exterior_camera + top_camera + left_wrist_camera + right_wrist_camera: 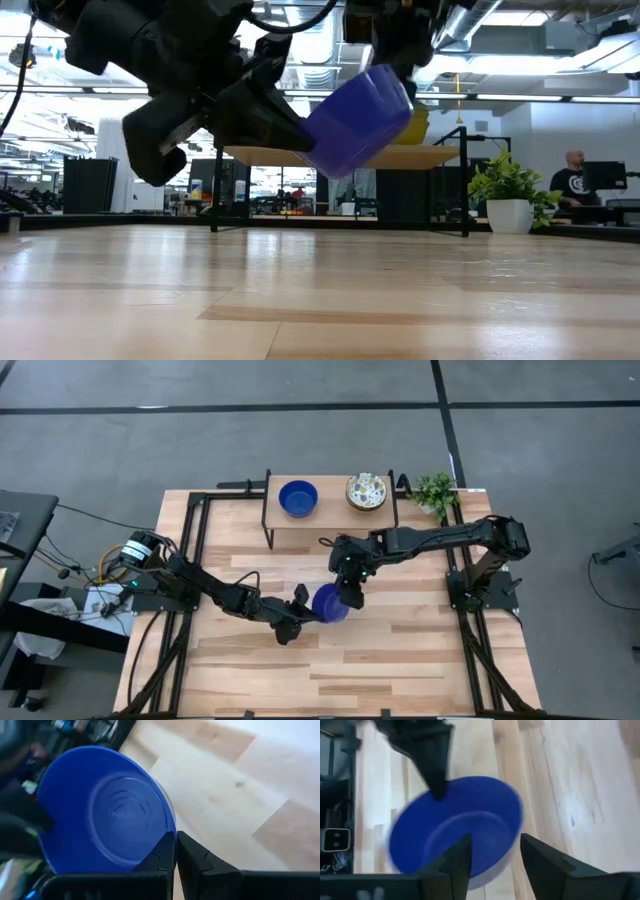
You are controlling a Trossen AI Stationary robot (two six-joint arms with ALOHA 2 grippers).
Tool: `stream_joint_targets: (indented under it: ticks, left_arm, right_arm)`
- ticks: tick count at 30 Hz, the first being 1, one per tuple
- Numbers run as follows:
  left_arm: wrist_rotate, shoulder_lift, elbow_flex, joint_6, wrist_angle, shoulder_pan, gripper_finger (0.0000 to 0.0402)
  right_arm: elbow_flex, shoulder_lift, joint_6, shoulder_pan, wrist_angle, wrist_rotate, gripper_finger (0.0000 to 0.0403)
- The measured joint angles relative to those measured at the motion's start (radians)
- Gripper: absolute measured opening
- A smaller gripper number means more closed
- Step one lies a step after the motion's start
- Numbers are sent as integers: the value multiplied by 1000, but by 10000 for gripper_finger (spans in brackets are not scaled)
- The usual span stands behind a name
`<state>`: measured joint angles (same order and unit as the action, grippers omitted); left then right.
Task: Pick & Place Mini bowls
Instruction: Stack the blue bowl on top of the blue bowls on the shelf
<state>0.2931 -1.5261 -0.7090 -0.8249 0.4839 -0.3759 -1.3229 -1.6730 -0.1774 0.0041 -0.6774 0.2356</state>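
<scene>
A glossy blue mini bowl hangs tilted in the air above the table's middle; the low view shows the bowl well clear of the wood. My left gripper comes from the table's left and is shut on its rim. My right gripper is open and reaches down from the far right. One of its fingers stands inside the bowl and the other outside the wall; I cannot tell whether they touch it. A second blue bowl and a cream floral bowl rest on their bases on the shelf. My left gripper pinches the blue bowl's rim, one finger inside the bowl and one outside its wall. It comes roughly level from the table's left. The bowl is lifted clear and tilted, its opening turned toward the gripper.
A raised wooden shelf on black legs stands at the table's far edge. A small green plant sits at the far right corner. Black frame rails run along both sides. Bare wood lies near the front edge.
</scene>
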Motion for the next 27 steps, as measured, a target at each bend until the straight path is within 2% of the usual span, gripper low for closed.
stream_joint_targets:
  ticks: [3, 7, 12, 15, 20, 23, 27]
  left_arm:
    - [87, 2, 0, 1, -8, -18, 9]
    - [182, 24, 0, 58, -46, -38, 7]
    - [279, 163, -1, 229, -215, -56, 7]
    - [292, 290, -1, 316, -306, -58, 7]
    - [288, 483, -50, 436, -533, -38, 7]
    - [285, 539, -119, 466, -651, -16, 7]
    - [282, 550, -251, 467, -772, 33, 7]
  right_arm:
    - [-16, 36, 3, 1, -26, -36, 165]
    - [-17, 119, 20, 1, -60, -142, 162]
    - [22, 278, 21, 12, 7, -224, 155]
    - [81, 388, 23, 44, 101, -279, 153]
    - [234, 557, 54, 132, 321, -439, 155]
    - [329, 630, 58, 186, 430, -513, 157]
    - [426, 689, 58, 240, 509, -560, 156]
